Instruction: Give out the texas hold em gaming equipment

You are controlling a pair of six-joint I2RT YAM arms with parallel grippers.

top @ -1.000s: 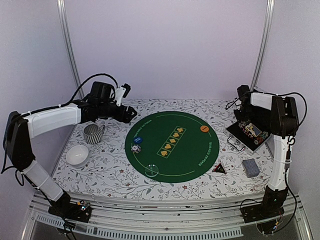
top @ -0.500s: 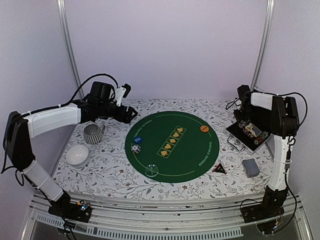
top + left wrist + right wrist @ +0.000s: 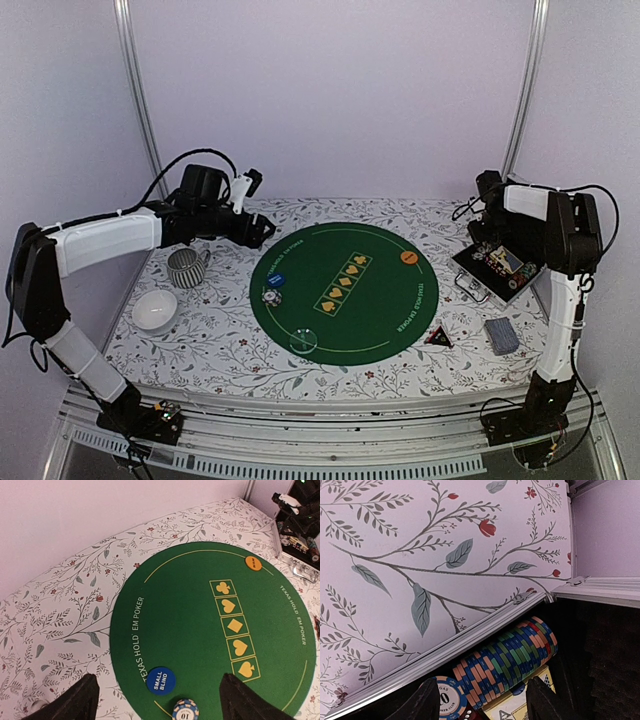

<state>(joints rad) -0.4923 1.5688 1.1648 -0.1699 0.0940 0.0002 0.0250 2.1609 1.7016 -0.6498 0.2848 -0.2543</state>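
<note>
A round green poker mat (image 3: 345, 300) lies mid-table. On it sit a blue "small blind" button (image 3: 278, 281) (image 3: 161, 680), an orange button (image 3: 409, 257) (image 3: 253, 563) and a short stack of poker chips (image 3: 270, 297) (image 3: 185, 711). A grey-blue deck of cards (image 3: 501, 336) rests at the right front. My right gripper (image 3: 488, 250) (image 3: 485, 697) hangs open over an open case (image 3: 495, 270), its fingers either side of a row of blue, green and orange chips (image 3: 510, 657). My left gripper (image 3: 258, 228) (image 3: 158, 690) hovers open and empty above the mat's back-left edge.
A striped mug (image 3: 185, 267) and a white bowl (image 3: 155, 310) stand left of the mat. A small black triangular piece (image 3: 438, 338) lies by the mat's right front, and a clear round disc (image 3: 303, 340) rests on its near edge. The case's metal rim (image 3: 445, 645) borders the chip row.
The right arm has shifted very slightly to the right over the case. The left arm and the things on the mat have not moved.
</note>
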